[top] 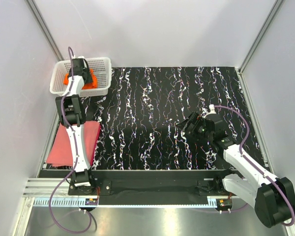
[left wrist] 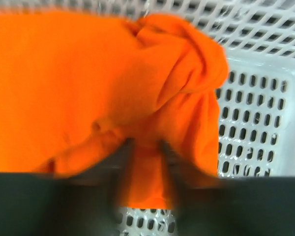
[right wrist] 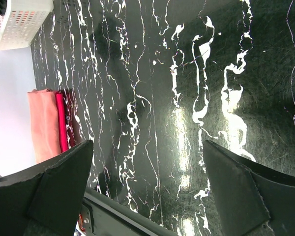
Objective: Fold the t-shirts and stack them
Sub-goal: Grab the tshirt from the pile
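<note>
Reaches into the white mesh basket (top: 104, 73) at the far left corner of the table (top: 187, 88) with the left gripper (left wrist: 146, 150), fingers (left wrist: 122, 169) partly open around a fold of the crumpled orange t-shirt (left wrist: 64, 83). Holds the right gripper (right wrist: 147, 191) spread wide above the marbled top. Shows the pink-red t-shirt (top: 71, 142) lying flat at the near left edge.

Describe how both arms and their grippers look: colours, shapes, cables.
Left arm and right arm: white links, black joints and bases, a purple cable looping along each. The right gripper has black, flat wedge fingers; the left gripper looks dark but blurred.
</note>
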